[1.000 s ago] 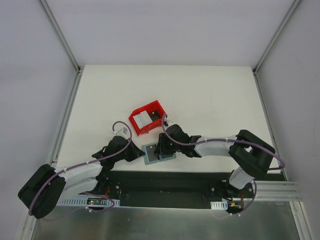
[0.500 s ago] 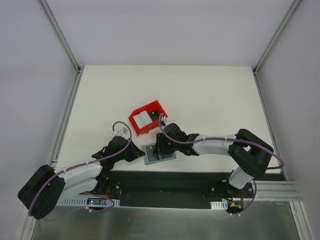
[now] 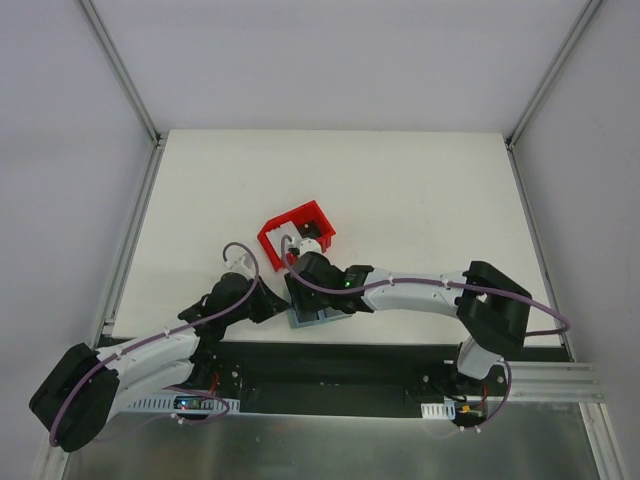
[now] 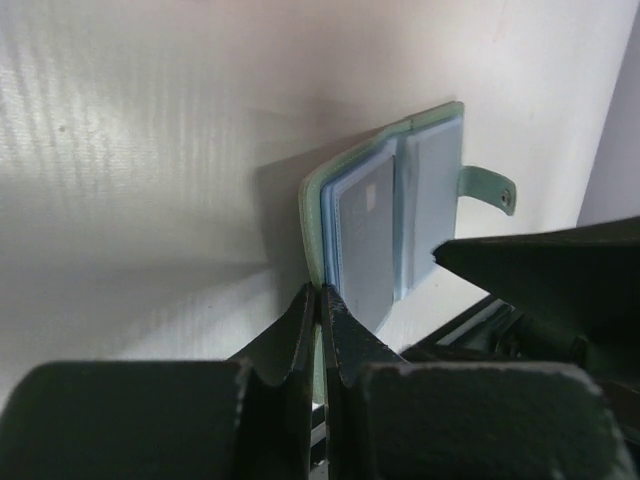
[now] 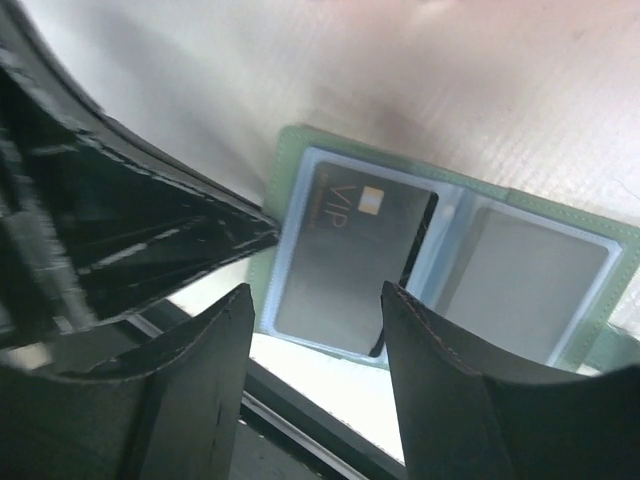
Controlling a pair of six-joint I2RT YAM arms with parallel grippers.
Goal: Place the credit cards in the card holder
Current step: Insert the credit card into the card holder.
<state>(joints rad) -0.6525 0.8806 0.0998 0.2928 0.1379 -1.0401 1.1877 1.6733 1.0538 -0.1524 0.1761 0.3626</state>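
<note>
- Table (image 3: 420, 190): white surface carrying everything; both arms lay low over its near edge, meeting near the middle.
- Left gripper (image 3: 272, 306): reached in from the left. In the left wrist view the left gripper (image 4: 320, 296) was closed, its two dark fingers pinching the green border of the card holder (image 4: 425, 150) at the middle of the left leaf's outer edge.
- Red bin (image 3: 295, 232): stood on the table just behind the two grippers, apart from the card holder; its contents could not be made out.
- Card holder (image 3: 318, 320): lay open and flat at the near edge of the table, largely hidden from above by the right arm. From the right wrist, the card holder (image 5: 290, 165) showed a green rim around two blue-grey pockets side by side.
- Dark card (image 5: 350, 255): marked "VIP", with a small pale chip, sat in the left pocket with one corner slightly outside it; the same dark card (image 4: 365, 240) was visible from the left wrist. Whether the right pocket held a card could not be told.
- Strap (image 4: 488, 190): green tab with a small round snap, projecting from the outer edge of the right leaf.
- Right gripper (image 3: 302, 292): hung directly above the left leaf. The right gripper (image 5: 318, 300) was open, fingers spread to either side of the dark card and grasping nothing.
</note>
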